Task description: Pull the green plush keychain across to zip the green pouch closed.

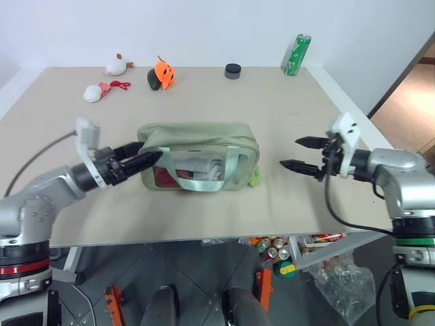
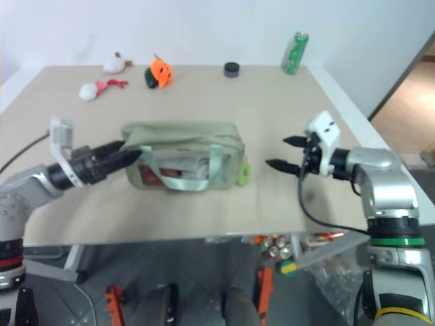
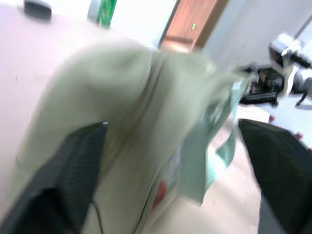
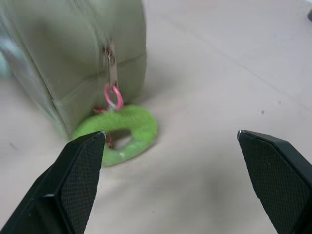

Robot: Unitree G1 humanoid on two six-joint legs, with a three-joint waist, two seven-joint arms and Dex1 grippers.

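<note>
Seemingly zipped shut, the green pouch [image 1: 197, 156] sits mid-table, the green plush keychain [image 4: 124, 131] lying at its right end. Both left gripper [image 1: 146, 159] and right gripper [image 1: 299, 153] gape empty.

your green pouch [image 1: 197, 156] stands upright on the worktop [image 1: 272, 109], a boxy sage-green fabric case with its clear window side facing you, pale green webbing straps looping down over that window and reddish contents showing through it. the green plush keychain [image 4: 124, 134] lies curled on the worktop, touching the foot of the pouch's right end, tied by a pink-red ring to the zipper pull hanging there.
</note>
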